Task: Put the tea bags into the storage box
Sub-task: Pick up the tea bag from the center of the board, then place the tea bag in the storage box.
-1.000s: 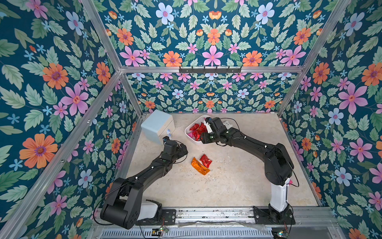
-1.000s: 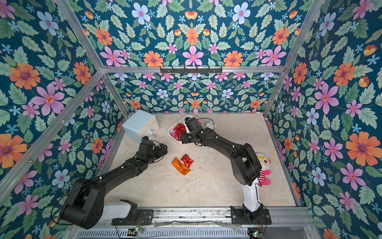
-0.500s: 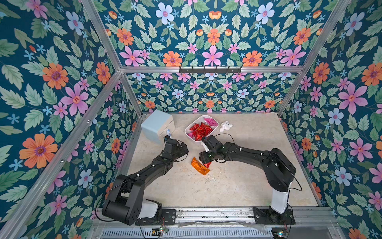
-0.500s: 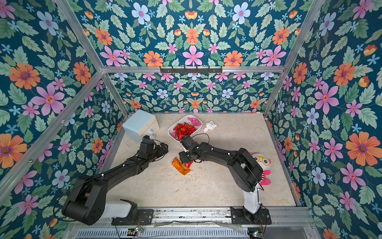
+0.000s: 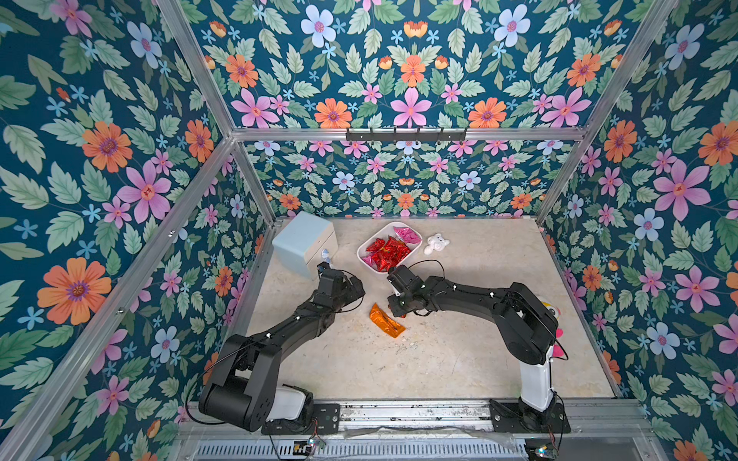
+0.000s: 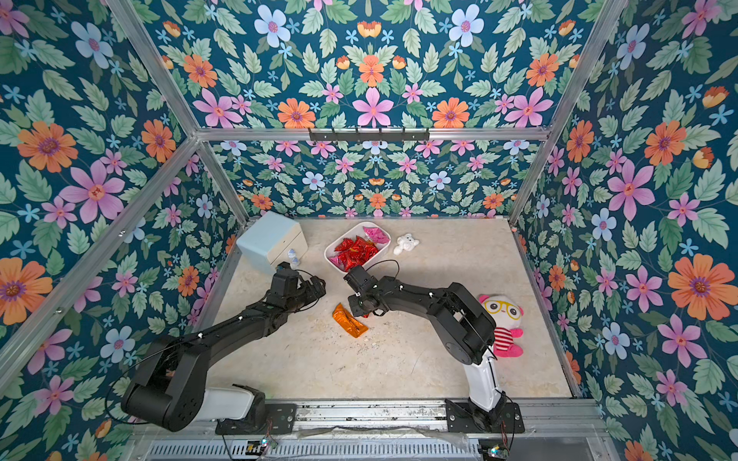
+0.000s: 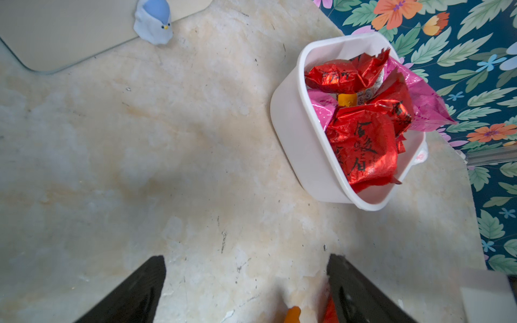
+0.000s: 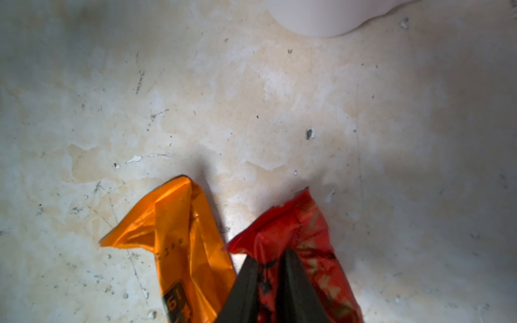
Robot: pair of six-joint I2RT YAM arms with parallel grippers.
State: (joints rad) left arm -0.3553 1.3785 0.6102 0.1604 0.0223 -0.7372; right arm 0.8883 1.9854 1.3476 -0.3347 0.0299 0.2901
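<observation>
- The right claw is pinching its two black fingers together on a red tea bag that is lying on the tabletop.
- An orange tea bag is lying flat just beside this claw and close to the red packet; whether the two packets are touching cannot be told.
- The storage box is sitting ahead of the claw's tips, apart from them, and is holding a heap of red and pink tea bags.
- The left claw is holding its fingers spread wide with nothing held between them, and is facing the right claw from across the orange packet.
- Around the right claw, the beige marbled surface is showing scuffs, chipped patches and dark specks.
- A pale blue cabinet is standing in the far corner beyond the left claw, with a small blue bird figurine just beside it.
- A white plush toy is lying beyond the box, and a plush doll with yellow glasses is sitting well behind the right claw, by that arm's base.
- Floral wallpaper is enclosing the table on three sides, and aluminium frame bars and a black hook rail are running across the back wall.
</observation>
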